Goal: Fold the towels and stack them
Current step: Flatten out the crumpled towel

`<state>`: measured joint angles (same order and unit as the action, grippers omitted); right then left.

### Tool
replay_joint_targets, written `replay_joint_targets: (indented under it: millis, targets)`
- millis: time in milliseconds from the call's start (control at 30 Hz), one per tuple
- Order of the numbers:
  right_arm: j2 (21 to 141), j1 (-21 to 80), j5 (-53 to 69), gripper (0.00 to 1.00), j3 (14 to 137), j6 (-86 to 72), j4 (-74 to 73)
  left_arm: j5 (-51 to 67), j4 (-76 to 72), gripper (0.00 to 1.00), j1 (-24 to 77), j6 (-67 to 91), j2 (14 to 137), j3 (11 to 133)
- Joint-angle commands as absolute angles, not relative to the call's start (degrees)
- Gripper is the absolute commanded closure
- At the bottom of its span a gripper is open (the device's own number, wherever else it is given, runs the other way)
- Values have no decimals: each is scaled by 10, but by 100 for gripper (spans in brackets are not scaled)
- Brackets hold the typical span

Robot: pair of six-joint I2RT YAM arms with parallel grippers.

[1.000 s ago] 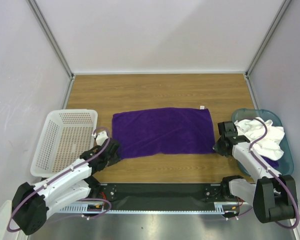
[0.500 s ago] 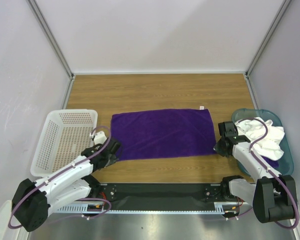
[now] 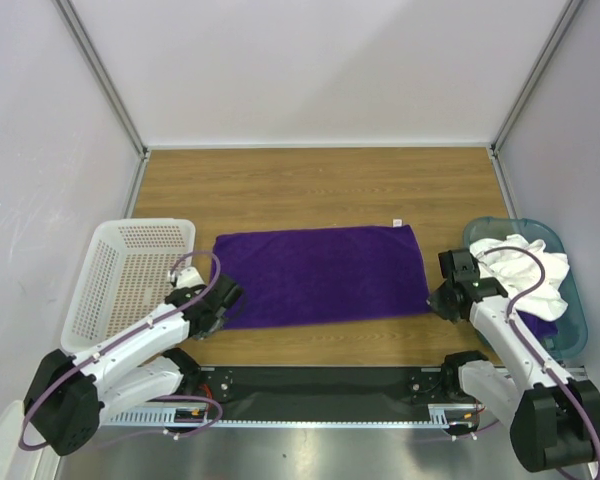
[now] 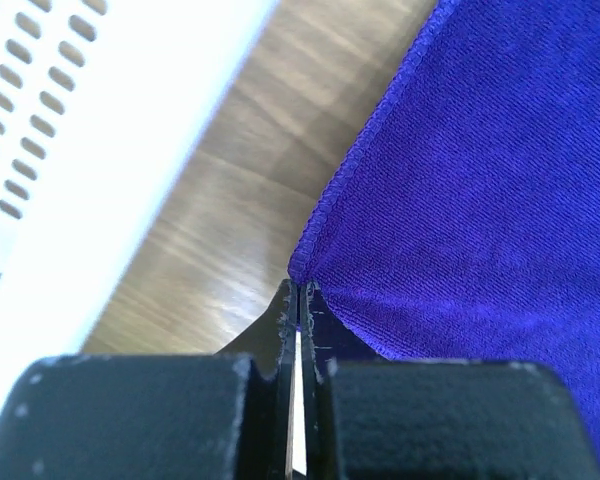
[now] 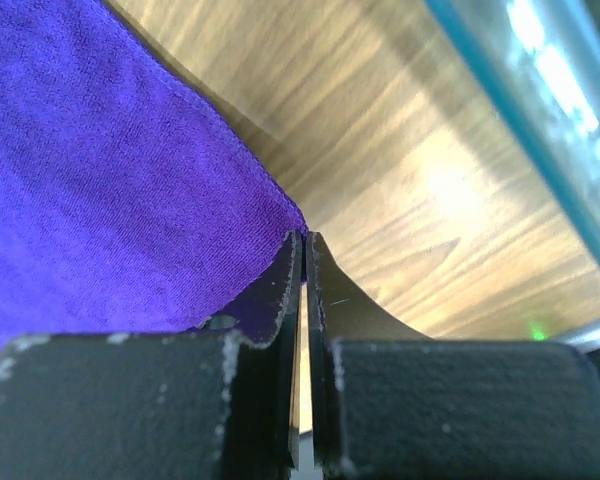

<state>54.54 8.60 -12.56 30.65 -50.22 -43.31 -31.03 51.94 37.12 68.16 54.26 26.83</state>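
Right now my left claw point(image 4: 298, 303) is pinched tight on the near left corner of the purple towel point(image 3: 320, 275), just beside the white basket point(image 3: 145, 224). My right claw point(image 5: 305, 255) is clamped on the towel's near right corner, close to the teal bin point(image 3: 572, 305). Between my 2 claws the towel lies spread flat on the wooden table point(image 3: 310, 185), with its white tag point(image 3: 397, 222) at the far right corner. The white towel point(image 3: 545, 270) sits bunched in the bin.

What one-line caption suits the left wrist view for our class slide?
Left gripper shut on a corner of the purple towel, white basket nearby.
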Motion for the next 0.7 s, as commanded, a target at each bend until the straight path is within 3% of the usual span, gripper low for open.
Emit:
replay_joint_targets:
  millis: [0, 133, 200, 233, 267, 300, 333, 433, 467, 500, 667]
  targets:
    - [520, 92, -127, 100, 303, -541, -488, -345, 559, 100, 374, 715, 548, 290]
    - [509, 114, -106, 100, 290, -553, -489, -344, 548, 100, 374, 706, 536, 289]
    - [516, 116, -105, 93, 285, -554, -489, -338, 541, 96, 374, 694, 532, 292]
    - [519, 117, -104, 87, 286, -551, -491, -335, 534, 91, 374, 679, 532, 294]
    - [524, 117, -105, 66, 289, -546, -497, -333, 533, 85, 374, 670, 527, 298]
    - [526, 117, -96, 54, 292, -543, -497, -333, 531, 82, 374, 653, 524, 306]
    - [528, 120, -91, 38, 300, -534, -494, -335, 525, 72, 374, 643, 511, 311]
    - [529, 124, -89, 22, 329, -522, -490, -333, 486, 53, 374, 586, 482, 327]
    - [532, 125, -91, 19, 360, -517, -483, -330, 475, 41, 374, 569, 466, 332]
    - [536, 126, -97, 18, 376, -501, -479, -327, 466, 36, 374, 546, 461, 350]
    - [601, 126, -108, 16, 469, -436, -388, -332, 402, 21, 374, 470, 477, 417]
